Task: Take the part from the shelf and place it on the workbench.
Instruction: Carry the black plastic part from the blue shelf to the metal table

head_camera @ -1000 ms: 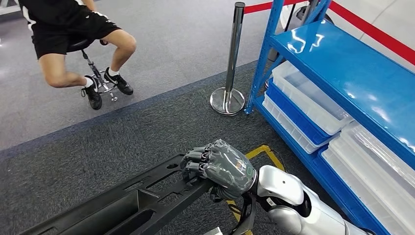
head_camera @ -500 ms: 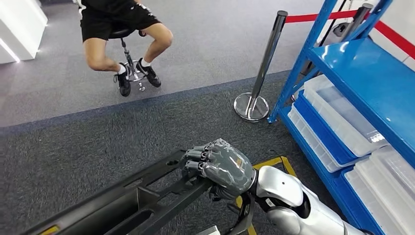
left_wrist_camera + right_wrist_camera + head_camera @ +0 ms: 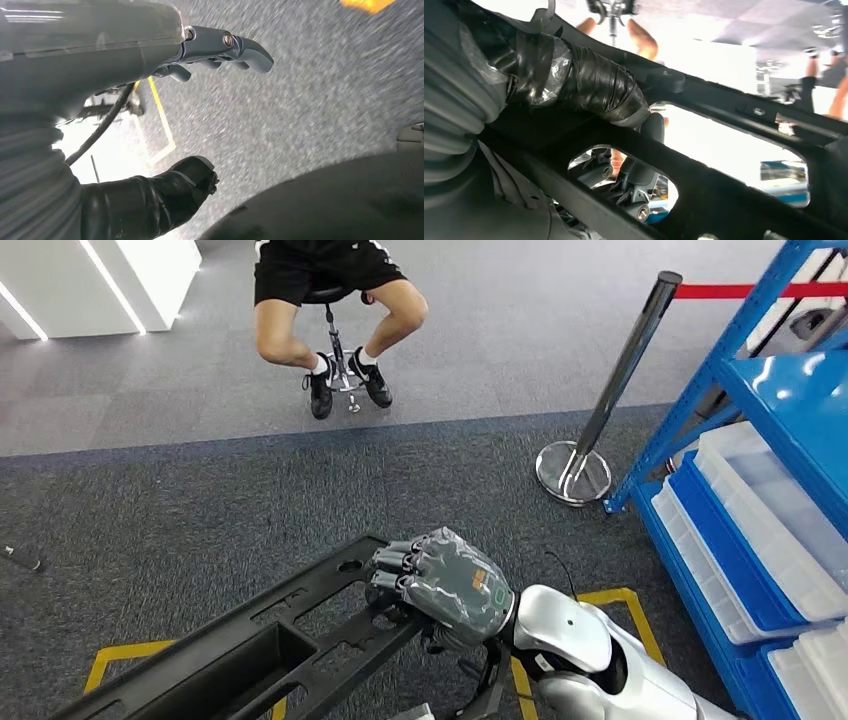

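While the right hand [image 3: 440,585] stays clamped on the near end of the long black part [image 3: 250,655], the whole head view has swung since a second ago: the camera has turned, not the things. Against the blue shelf [image 3: 790,400], which has slid toward the right edge, the chrome post [image 3: 600,410] with its red belt stands just beside its corner upright, and the seated person [image 3: 330,310] on a stool is well apart from it, across the grey carpet. White trays [image 3: 760,510] lie on the shelf's lower levels. The part hangs over the carpet and a yellow floor marking [image 3: 150,652], away from the shelf.

From the right wrist camera, the taped thumb [image 3: 589,82] wraps a bar of the part's cut-out frame [image 3: 724,165]. From the left wrist camera, the left hand [image 3: 200,100] hangs over the carpet with fingers [image 3: 235,45] apart from the thumb, holding nothing.
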You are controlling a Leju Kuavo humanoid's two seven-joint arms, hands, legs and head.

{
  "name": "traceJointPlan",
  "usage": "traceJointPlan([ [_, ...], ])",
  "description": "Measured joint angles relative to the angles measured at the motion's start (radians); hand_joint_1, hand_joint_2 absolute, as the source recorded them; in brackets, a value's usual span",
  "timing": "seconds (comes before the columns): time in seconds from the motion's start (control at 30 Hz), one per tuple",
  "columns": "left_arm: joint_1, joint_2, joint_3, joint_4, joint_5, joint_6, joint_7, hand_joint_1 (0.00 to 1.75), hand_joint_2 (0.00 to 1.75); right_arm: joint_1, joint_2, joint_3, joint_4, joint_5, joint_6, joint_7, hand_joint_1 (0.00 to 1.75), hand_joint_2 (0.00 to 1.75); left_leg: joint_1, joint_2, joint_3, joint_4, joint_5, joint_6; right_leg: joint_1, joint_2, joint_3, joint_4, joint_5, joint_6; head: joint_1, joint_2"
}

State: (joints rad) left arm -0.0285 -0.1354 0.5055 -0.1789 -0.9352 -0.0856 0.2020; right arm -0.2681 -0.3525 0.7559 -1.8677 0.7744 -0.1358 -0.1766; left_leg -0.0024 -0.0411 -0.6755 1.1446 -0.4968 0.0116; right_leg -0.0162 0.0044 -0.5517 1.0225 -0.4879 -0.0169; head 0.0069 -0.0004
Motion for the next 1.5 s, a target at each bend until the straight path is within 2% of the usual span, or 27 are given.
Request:
traceJointPlan([
  [0.07,-0.001,0.0,0.0,0.0,-0.001,0.005,0.0,0.0,1.75,0.013,-0.01,0.0,-0.007,0.0,-0.008,0.002,1.75,1.75,0.005,0.029,-0.055,0.122,-0.053,-0.007,0.004,-0.031,-0.001,0.0,-0.001,-0.003,0.0,0.0],
  [0.1,0.0,0.0,0.0,0.0,-0.001,0.006,0.0,0.0,1.75,0.019,-0.015,-0.001,-0.008,0.0,-0.009,0.002,1.75,1.75,0.007,0.034,-0.067,0.152,-0.059,-0.009,0.005,-0.046,-0.001,0.0,-0.002,-0.003,0.0,0.0],
  [0.13,0.0,0.0,0.0,0.0,-0.001,0.006,-0.001,0.0,1.75,0.023,-0.02,-0.003,-0.01,0.0,-0.01,0.003,1.75,1.75,0.008,0.036,-0.06,0.145,-0.047,-0.009,0.006,-0.061,-0.001,0.001,-0.003,-0.003,0.0,0.0],
  [0.17,0.001,0.0,0.0,0.0,-0.001,0.006,-0.001,0.0,1.75,0.027,-0.025,-0.005,-0.013,0.0,-0.011,0.004,1.75,1.75,0.008,0.042,-0.034,0.1,-0.019,-0.008,0.006,-0.073,0.0,0.001,-0.004,-0.002,0.0,0.0],
  [0.23,0.001,0.0,0.0,0.0,-0.001,0.005,0.001,0.0,1.75,0.033,-0.036,-0.012,-0.023,0.001,-0.013,0.004,1.75,1.75,0.001,0.083,0.042,-0.038,0.031,0.001,0.009,-0.095,0.003,0.001,-0.008,0.003,0.0,0.0],
  [0.3,0.001,0.0,0.0,0.0,-0.002,0.003,0.001,0.0,1.75,0.043,-0.051,-0.022,-0.033,0.002,-0.017,0.005,1.75,1.75,-0.011,0.114,0.082,-0.116,0.044,0.014,0.012,-0.116,0.006,0.001,-0.011,0.011,0.0,0.0],
  [0.37,0.002,0.002,0.0,0.0,-0.002,0.002,0.001,0.0,1.75,0.05,-0.062,-0.03,-0.04,0.002,-0.02,0.005,1.75,1.75,-0.016,0.098,0.082,-0.126,0.043,0.026,0.013,-0.139,0.01,-0.002,-0.014,0.021,0.0,0.0],
  [0.4,0.004,0.002,0.0,0.0,-0.002,0.002,0.001,0.0,1.75,0.051,-0.067,-0.032,-0.044,0.002,-0.02,0.005,1.75,1.75,-0.014,0.086,0.086,-0.133,0.047,0.031,0.011,-0.139,0.014,0.001,-0.018,0.027,0.0,0.0],
  [0.47,0.003,0.003,0.0,0.0,-0.002,0.0,0.001,0.0,1.75,0.055,-0.076,-0.038,-0.05,0.003,-0.023,0.005,1.75,1.75,-0.009,0.063,0.097,-0.149,0.056,0.043,0.006,-0.091,0.002,0.046,-0.05,0.035,0.0,0.0],
  [0.53,-0.001,0.003,0.0,0.0,-0.002,-0.003,0.001,0.0,1.75,0.064,-0.085,-0.044,-0.054,0.003,-0.026,0.005,1.75,1.75,-0.006,0.04,0.099,-0.153,0.061,0.05,0.003,-0.028,-0.055,0.162,-0.11,0.038,0.001,0.0],
  [0.6,-0.003,0.003,0.0,0.0,-0.002,-0.007,0.002,0.0,1.75,0.076,-0.093,-0.049,-0.055,0.003,-0.027,0.005,1.75,1.75,-0.006,0.011,0.095,-0.149,0.062,0.052,0.002,-0.01,-0.111,0.262,-0.138,0.041,0.002,0.0],
  [0.63,-0.002,0.003,0.0,0.0,-0.001,-0.007,0.002,0.0,1.75,0.08,-0.097,-0.052,-0.056,0.003,-0.027,0.005,1.75,1.75,-0.006,-0.004,0.094,-0.146,0.062,0.052,0.002,-0.007,-0.118,0.267,-0.124,0.042,0.002,0.0],
  [0.7,-0.001,0.003,0.0,0.0,-0.001,-0.009,0.003,0.0,1.75,0.084,-0.105,-0.061,-0.058,0.003,-0.026,0.005,1.75,1.75,-0.005,-0.034,0.093,-0.136,0.059,0.048,-0.003,0.007,-0.081,0.17,-0.052,0.043,0.002,0.0],
  [0.77,-0.002,0.003,0.0,0.0,-0.001,-0.009,0.003,0.0,1.75,0.086,-0.112,-0.067,-0.061,0.003,-0.026,0.005,1.75,1.75,-0.005,-0.059,0.084,-0.121,0.054,0.039,-0.01,0.054,-0.035,0.058,-0.004,0.043,0.001,0.0],
  [0.83,-0.002,0.003,0.0,0.0,-0.001,-0.008,0.003,0.0,1.75,0.092,-0.117,-0.074,-0.066,0.003,-0.026,0.004,1.75,1.75,-0.005,-0.081,0.07,-0.113,0.054,0.029,-0.01,0.075,-0.026,0.025,-0.003,0.039,0.001,0.0],
  [0.9,0.0,0.004,0.0,0.0,-0.001,-0.003,0.002,0.0,1.75,0.095,-0.12,-0.082,-0.072,0.003,-0.025,0.004,1.75,1.75,-0.001,-0.096,0.061,-0.112,0.052,0.017,-0.009,0.051,-0.023,0.018,-0.003,0.029,0.002,0.0],
  [0.97,0.002,0.005,0.0,0.0,-0.002,0.003,-0.003,0.0,1.75,0.097,-0.12,-0.092,-0.078,0.004,-0.024,0.004,1.75,1.75,-0.001,-0.056,0.042,-0.073,0.03,0.008,-0.01,0.025,-0.012,0.008,-0.008,0.014,0.0,0.0],
  [1.03,0.001,0.005,0.0,0.0,-0.002,0.006,-0.009,0.0,1.75,0.105,-0.121,-0.101,-0.083,0.006,-0.023,0.003,1.75,1.75,0.001,0.007,-0.017,0.043,-0.017,0.001,-0.005,-0.002,0.0,0.005,-0.016,0.006,-0.001,0.0],
  [1.1,0.001,0.005,0.0,0.0,-0.003,0.007,-0.017,0.0,1.75,0.112,-0.121,-0.108,-0.084,0.008,-0.02,0.002,1.75,1.75,0.005,0.031,-0.086,0.157,-0.046,-0.002,0.001,-0.033,0.011,0.005,-0.029,0.005,-0.002,0.0],
  [1.13,0.001,0.005,0.0,0.0,-0.004,0.007,-0.019,0.0,1.75,0.114,-0.121,-0.111,-0.084,0.008,-0.019,0.001,1.75,1.75,0.006,0.034,-0.099,0.171,-0.036,-0.002,0.003,-0.049,0.02,0.005,-0.037,0.006,-0.002,0.0],
  [1.2,0.003,0.005,0.0,0.0,-0.005,0.007,-0.02,0.0,1.75,0.114,-0.121,-0.116,-0.085,0.009,-0.016,0.001,1.75,1.75,0.006,0.048,-0.064,0.085,0.034,0.004,0.005,-0.078,0.045,0.004,-0.057,0.01,-0.002,0.0],
  [1.23,0.005,0.005,0.0,0.0,-0.005,0.007,-0.02,0.0,1.75,0.115,-0.121,-0.119,-0.087,0.01,-0.015,0.001,1.75,1.75,0.001,0.071,-0.033,0.022,0.062,0.01,0.005,-0.09,0.058,0.002,-0.067,0.013,-0.002,0.0],
  [1.27,0.007,0.005,0.0,0.0,-0.006,0.007,-0.02,0.0,1.75,0.116,-0.121,-0.121,-0.088,0.01,-0.014,0.001,1.75,1.75,-0.008,0.096,-0.002,-0.037,0.075,0.017,0.006,-0.102,0.07,-0.001,-0.077,0.018,-0.002,0.0],
  [1.33,0.007,0.006,0.001,0.0,-0.006,0.007,-0.02,0.0,1.75,0.118,-0.121,-0.127,-0.09,0.01,-0.013,0.0,1.75,1.75,-0.025,0.127,0.032,-0.092,0.057,0.034,0.004,-0.123,0.093,-0.009,-0.09,0.032,-0.002,0.0],
  [1.4,0.007,0.008,0.001,0.0,-0.006,0.009,-0.02,0.0,1.75,0.118,-0.121,-0.13,-0.092,0.011,-0.013,0.0,1.75,1.75,-0.03,0.105,0.061,-0.117,0.038,0.051,-0.003,-0.135,0.11,0.012,-0.079,0.049,-0.002,0.0],
  [1.43,0.007,0.009,0.001,0.0,-0.006,0.01,-0.02,0.0,1.75,0.119,-0.121,-0.131,-0.093,0.011,-0.013,-0.001,1.75,1.75,-0.03,0.091,0.082,-0.128,0.031,0.06,-0.008,-0.119,0.103,0.049,-0.064,0.055,-0.002,0.0],
  [1.5,0.005,0.01,0.001,-0.001,-0.007,0.011,-0.02,0.0,1.75,0.121,-0.122,-0.135,-0.096,0.011,-0.012,-0.001,1.75,1.75,-0.025,0.063,0.128,-0.139,0.014,0.075,-0.014,-0.06,0.034,0.163,-0.047,0.06,-0.004,0.0],
])
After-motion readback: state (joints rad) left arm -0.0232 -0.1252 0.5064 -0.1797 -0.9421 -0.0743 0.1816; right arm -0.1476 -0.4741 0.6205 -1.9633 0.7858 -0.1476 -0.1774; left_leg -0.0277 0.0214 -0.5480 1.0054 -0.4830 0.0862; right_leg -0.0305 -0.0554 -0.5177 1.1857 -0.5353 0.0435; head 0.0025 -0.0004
